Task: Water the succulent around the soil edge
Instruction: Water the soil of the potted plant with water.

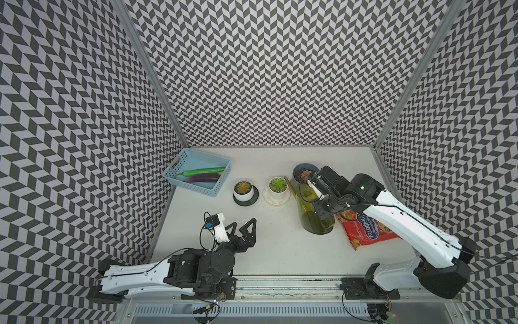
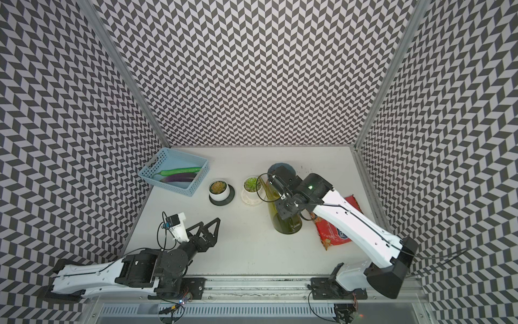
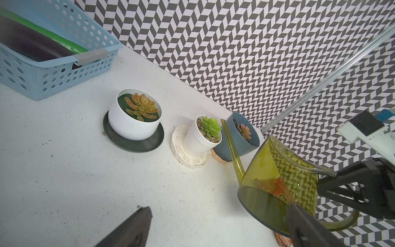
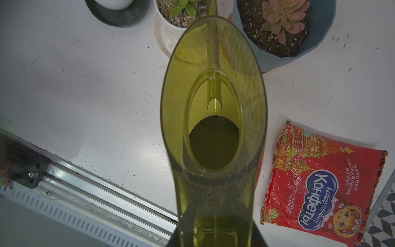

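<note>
The right fingers (image 3: 342,187) are clamped narrow on the handle of the olive watering can (image 1: 316,224), whose body sits just ahead of them. Its thin spout (image 3: 231,149) reaches away from those fingers and ends between the green succulent (image 1: 277,184) in its small white pot and the pink succulent (image 4: 284,17) in the blue-grey pot (image 3: 243,148). An orange succulent (image 1: 242,187) stands farther off. The left fingers (image 1: 250,225) gape wide, holding nothing, above the counter (image 1: 274,252), well apart from the pots. A red sweets bag (image 1: 367,231) lies to the right of the right fingers.
</note>
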Controlling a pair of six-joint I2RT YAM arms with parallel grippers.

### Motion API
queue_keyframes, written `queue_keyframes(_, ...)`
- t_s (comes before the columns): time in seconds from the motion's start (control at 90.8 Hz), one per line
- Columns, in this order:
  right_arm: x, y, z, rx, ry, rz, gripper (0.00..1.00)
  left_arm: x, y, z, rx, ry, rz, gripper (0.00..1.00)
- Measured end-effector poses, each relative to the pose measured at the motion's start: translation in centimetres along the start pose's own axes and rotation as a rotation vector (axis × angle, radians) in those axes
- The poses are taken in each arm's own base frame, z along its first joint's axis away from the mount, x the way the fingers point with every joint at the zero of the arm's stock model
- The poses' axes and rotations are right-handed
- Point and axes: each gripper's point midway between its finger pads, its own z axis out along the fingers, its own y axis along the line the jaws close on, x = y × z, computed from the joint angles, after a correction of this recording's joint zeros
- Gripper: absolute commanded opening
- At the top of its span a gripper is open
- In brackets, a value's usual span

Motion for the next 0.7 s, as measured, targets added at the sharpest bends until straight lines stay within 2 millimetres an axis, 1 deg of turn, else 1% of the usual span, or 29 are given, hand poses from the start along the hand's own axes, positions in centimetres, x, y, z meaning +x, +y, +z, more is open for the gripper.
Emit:
queue_keyframes(0.408,-1.3,0.5,0.3,-0.004,-0.001,-0.03,0.0,-0.2,0.0,-0.1,0.004,-0.002,-0.005,1.0)
queue_keyframes(0.705,-1.9,0.4,-0.4,0.0,-0.024,-0.027,0.0,-0.2,0.0,-0.1,0.007,-0.003,-0.01,1.0)
